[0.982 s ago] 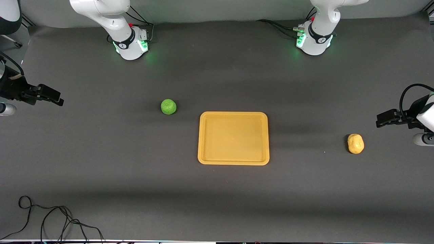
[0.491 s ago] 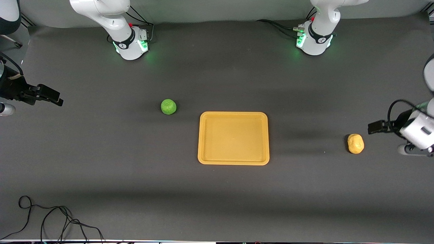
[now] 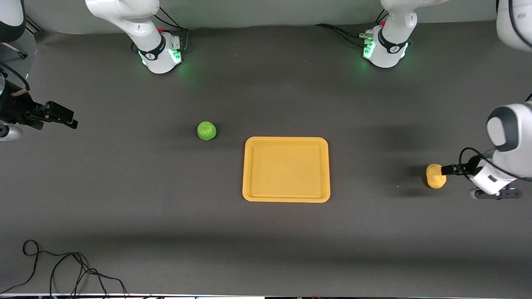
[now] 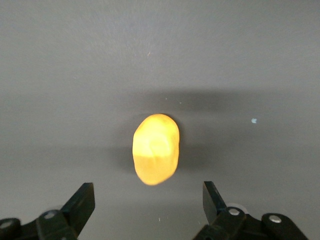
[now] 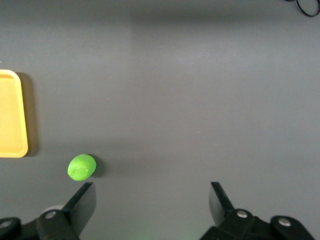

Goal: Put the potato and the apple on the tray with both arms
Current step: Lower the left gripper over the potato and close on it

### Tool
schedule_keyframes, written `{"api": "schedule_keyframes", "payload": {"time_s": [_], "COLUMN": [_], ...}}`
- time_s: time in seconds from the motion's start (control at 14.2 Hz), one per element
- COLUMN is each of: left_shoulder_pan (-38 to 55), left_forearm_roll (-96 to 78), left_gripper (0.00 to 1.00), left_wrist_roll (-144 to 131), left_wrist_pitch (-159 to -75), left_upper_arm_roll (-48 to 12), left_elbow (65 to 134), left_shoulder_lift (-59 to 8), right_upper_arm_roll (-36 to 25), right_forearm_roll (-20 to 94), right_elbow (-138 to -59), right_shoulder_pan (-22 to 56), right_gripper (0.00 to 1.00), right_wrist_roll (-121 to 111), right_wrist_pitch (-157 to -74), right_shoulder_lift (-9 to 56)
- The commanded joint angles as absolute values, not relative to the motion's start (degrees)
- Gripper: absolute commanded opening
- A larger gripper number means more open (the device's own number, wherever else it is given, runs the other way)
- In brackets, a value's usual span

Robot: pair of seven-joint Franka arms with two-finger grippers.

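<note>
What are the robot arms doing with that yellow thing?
The left gripper is open and coming down above the potato, lined up to grab it. Nothing is held yet. The right gripper waits, open, at its end of the table. The green apple sits on the table beside the tray, which has nothing on it.

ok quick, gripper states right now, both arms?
Left gripper: open, holding nothing, still above the potato, not yet around it.
Right gripper: open, empty, waiting over the table's right-arm end, away from the apple.
</note>
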State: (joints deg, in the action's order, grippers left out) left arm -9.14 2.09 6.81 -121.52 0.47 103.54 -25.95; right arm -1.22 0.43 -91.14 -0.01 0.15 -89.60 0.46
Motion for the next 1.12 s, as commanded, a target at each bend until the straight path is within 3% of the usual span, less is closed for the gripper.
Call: {"api": "schedule_keyframes", "payload": {"time_s": [0.0,0.07,0.35,0.7,0.91,1.05], "left_shoulder_pan": [-9.49,-10.45,-10.46,-10.02,-8.8,-6.95], "left_forearm_roll": [3.43,3.43,3.34,3.17,1.32,2.54], "left_gripper": [0.96,0.96,0.68,0.13,0.08,0.13], "left_wrist_roll": [7.38,7.47,7.65,6.95,2.67,1.67], "left_wrist_pitch": [-127.95,-129.36,-130.25,-124.04,-112.54,-109.52], "left_upper_arm_roll": [0.35,0.35,0.09,-0.09,-0.96,-0.88], "left_elbow": [106.95,107.75,107.4,102.67,94.07,92.28], "left_shoulder_lift": [-28.03,-28.47,-30.5,-29.01,-28.74,-29.53], "right_upper_arm_roll": [-1.58,-1.58,-1.58,-1.5,-1.58,-1.58], "right_forearm_roll": [0.35,0.35,0.17,0.18,0.18,0.18], "right_elbow": [-89.39,-89.47,-89.74,-90.09,-90.09,-90.35], "right_shoulder_pan": [0.26,0.35,0.35,0.35,0.35,0.35], "right_gripper": [1.0,1.0,1.0,1.0,1.0,1.0], "right_wrist_roll": [-1.14,-1.14,-1.14,-1.23,-1.23,-1.23], "right_wrist_pitch": [-88.51,-88.51,-88.59,-88.59,-88.59,-88.68], "right_shoulder_lift": [1.32,1.32,1.32,1.32,1.32,1.32]}}
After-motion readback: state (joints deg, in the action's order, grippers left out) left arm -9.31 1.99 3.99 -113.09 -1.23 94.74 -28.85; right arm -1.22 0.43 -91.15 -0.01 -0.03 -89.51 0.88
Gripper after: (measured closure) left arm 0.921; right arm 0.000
